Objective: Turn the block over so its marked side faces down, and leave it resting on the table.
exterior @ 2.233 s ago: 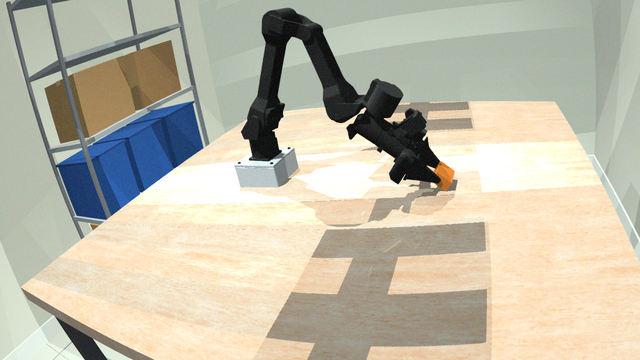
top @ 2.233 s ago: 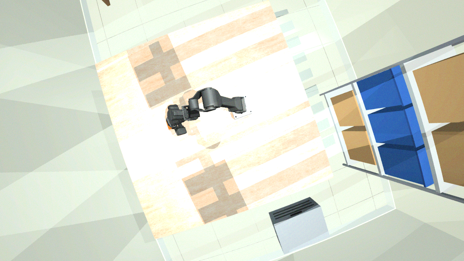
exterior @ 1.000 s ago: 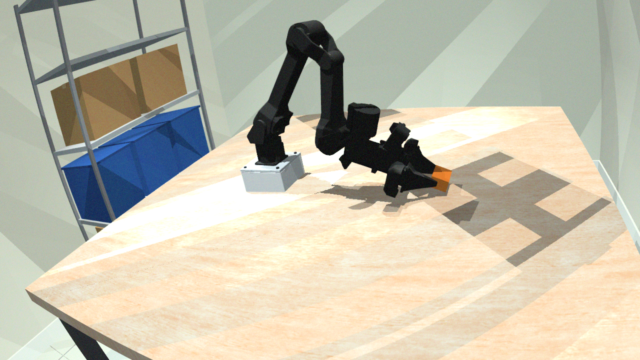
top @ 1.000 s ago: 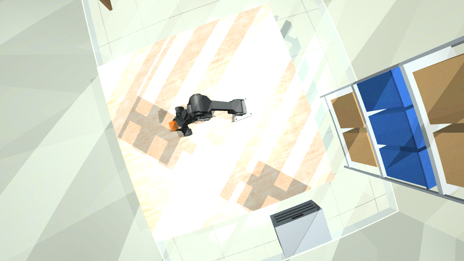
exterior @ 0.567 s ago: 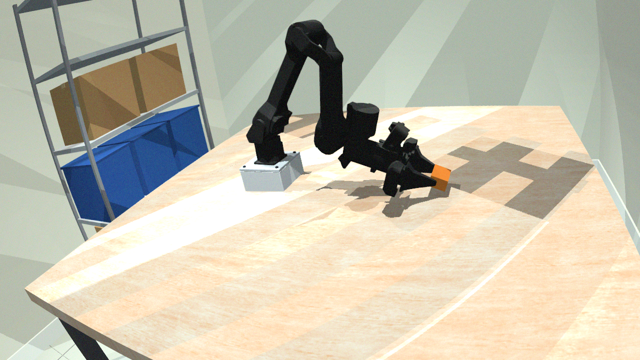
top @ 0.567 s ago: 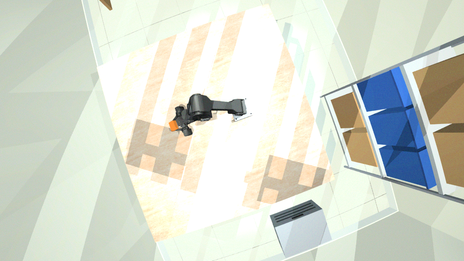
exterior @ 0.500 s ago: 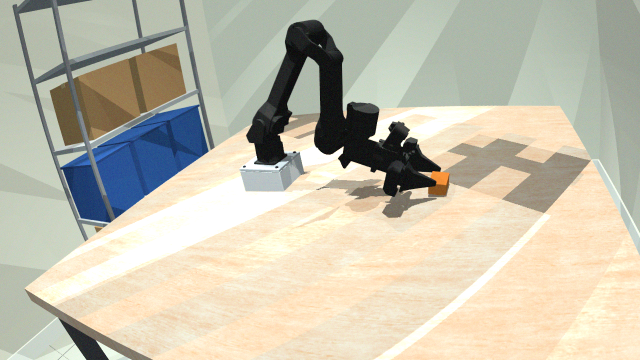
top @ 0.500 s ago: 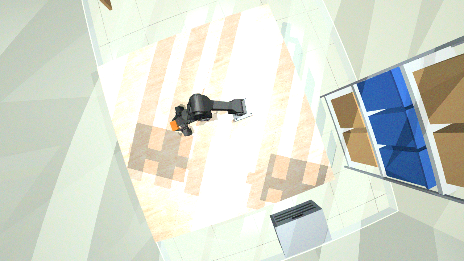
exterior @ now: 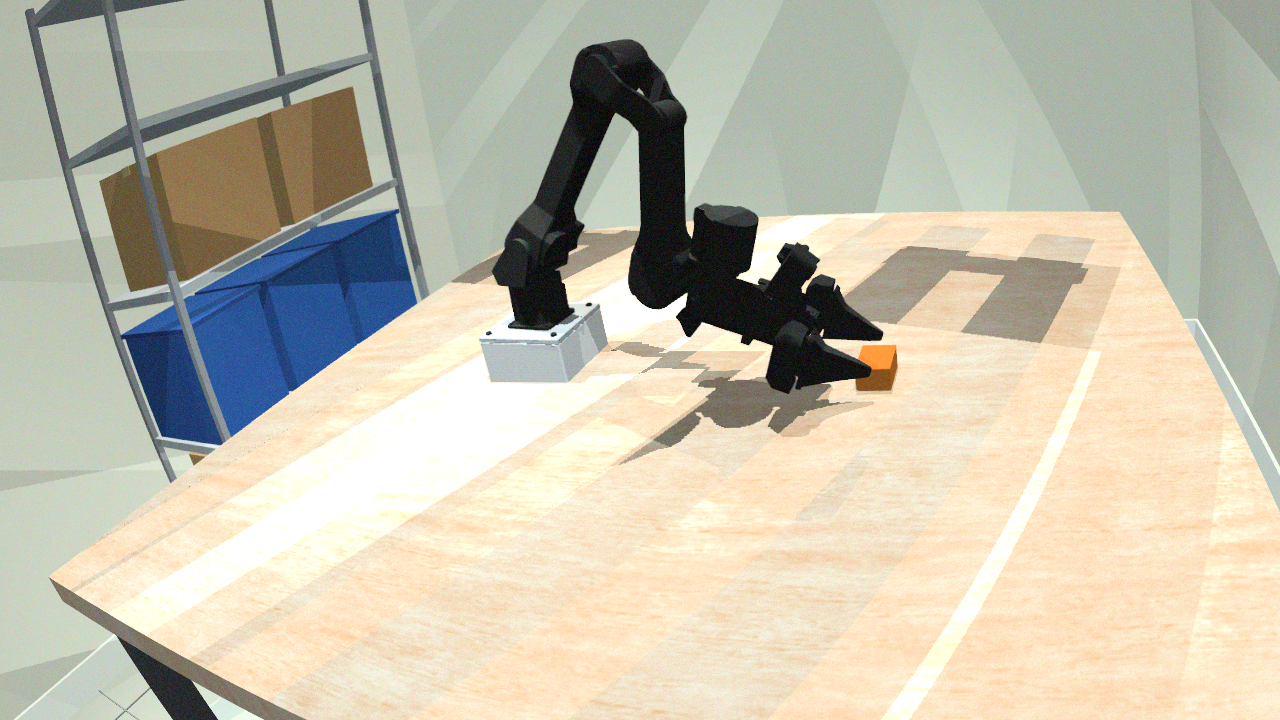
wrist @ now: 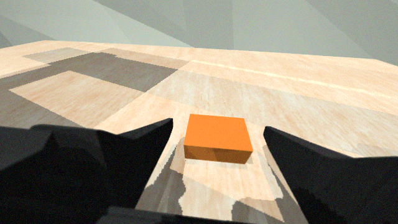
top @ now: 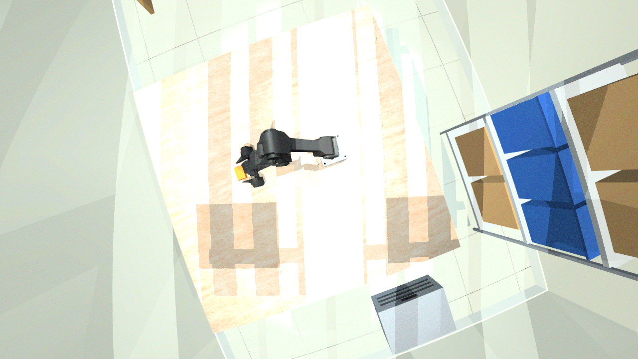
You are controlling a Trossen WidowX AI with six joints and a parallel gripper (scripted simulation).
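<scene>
The orange block (top: 239, 173) (exterior: 877, 368) (wrist: 218, 133) lies flat on the table (top: 330, 223) (exterior: 554, 555) (wrist: 295, 102). Its top and the side towards the wrist camera look plain orange, with no mark showing. Its underside is hidden. My gripper (top: 240, 171) (exterior: 875, 354) (wrist: 217, 126) is open and low over the table, pointing outward and slightly down. In the wrist view its fingertips stand on either side of the block, with a gap on each side. Nothing is held.
The arm's pale base (top: 335, 159) (exterior: 528, 360) stands on the table behind the gripper. A shelf rack with blue bins (top: 542, 174) (exterior: 268, 322) and brown boxes (top: 481, 151) (exterior: 214, 210) stands beyond the table. A grey cabinet (top: 414, 319) is off the table's edge. Shadows stripe the tabletop.
</scene>
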